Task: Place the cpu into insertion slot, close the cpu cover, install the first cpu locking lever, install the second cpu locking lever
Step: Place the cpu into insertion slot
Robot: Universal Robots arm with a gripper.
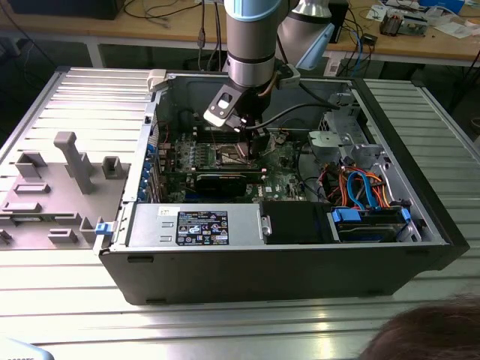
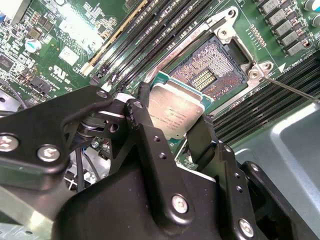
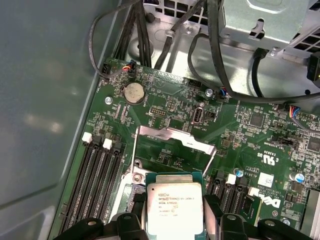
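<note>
1. While the arm reaches down into the open computer case, its gripper hangs over the green circuit board. In the exterior view it is just at three o'clock of the insertion slot.
2. In the second wrist view we see the black fingers closed to the width of the cpu. They clamp it by two opposite edges, with its silvery top face turned up.
3. There the cpu overlaps the near rim of the insertion slot, and the slot's pin field lies bare beyond it. We cannot tell whether the chip touches the rim.
4. In the first wrist view the cpu sits between the fingers, and the cpu cover stands swung up and open just past it.
5. Long black memory slots run beside the insertion slot, and a round coin cell lies on the board beyond the cover.
6. In the exterior view a power supply fills the case at six o'clock of the board. A drive bay with blue and orange cables sits at four o'clock.
7. The case rests on a ridged metal worktop. A grey plastic fixture lies at nine o'clock of the case, and a person's hair shows at five o'clock.
</note>
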